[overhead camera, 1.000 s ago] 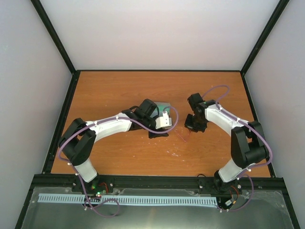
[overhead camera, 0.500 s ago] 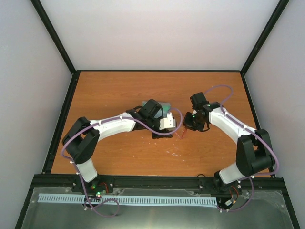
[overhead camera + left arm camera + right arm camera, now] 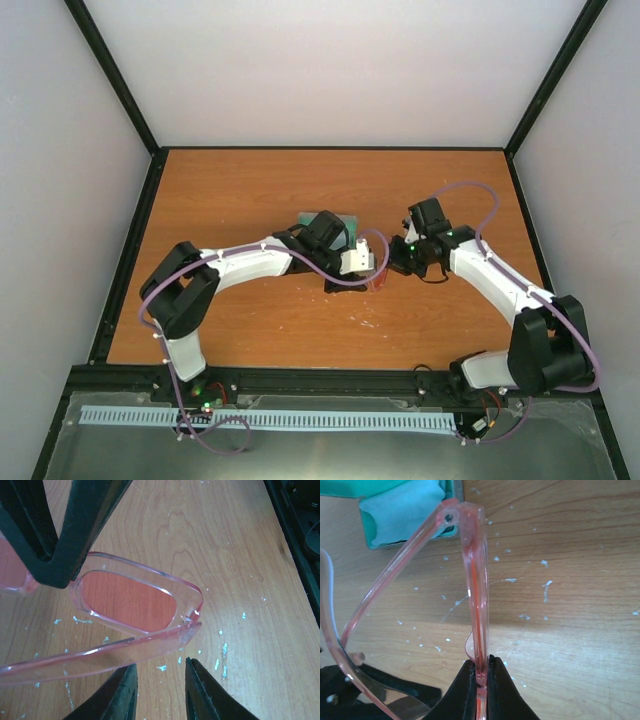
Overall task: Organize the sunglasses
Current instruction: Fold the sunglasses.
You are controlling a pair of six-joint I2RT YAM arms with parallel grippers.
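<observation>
The translucent pink sunglasses point(image 3: 378, 281) are held between the two grippers at mid-table. My right gripper point(image 3: 479, 676) is shut on the front frame of the sunglasses point(image 3: 475, 580), which stands edge-on, with one arm folding out to the left. In the left wrist view a pink lens point(image 3: 129, 601) and one arm point(image 3: 100, 655) fill the frame. My left gripper point(image 3: 159, 682) is open, its fingertips just below that arm and not closed on it. The right gripper's black fingers point(image 3: 60, 535) show at the upper left there.
The grey case point(image 3: 325, 222) with teal lining lies open just behind the left wrist. In the right wrist view the case point(image 3: 375, 490) holds the light blue cloth point(image 3: 405, 512). White flecks dot the wooden table point(image 3: 250, 190). Black rails edge it.
My left arm has reached to the right, bringing its gripper up to the sunglasses. My right arm has stretched out and its wrist has shifted slightly right, staying at the sunglasses.
</observation>
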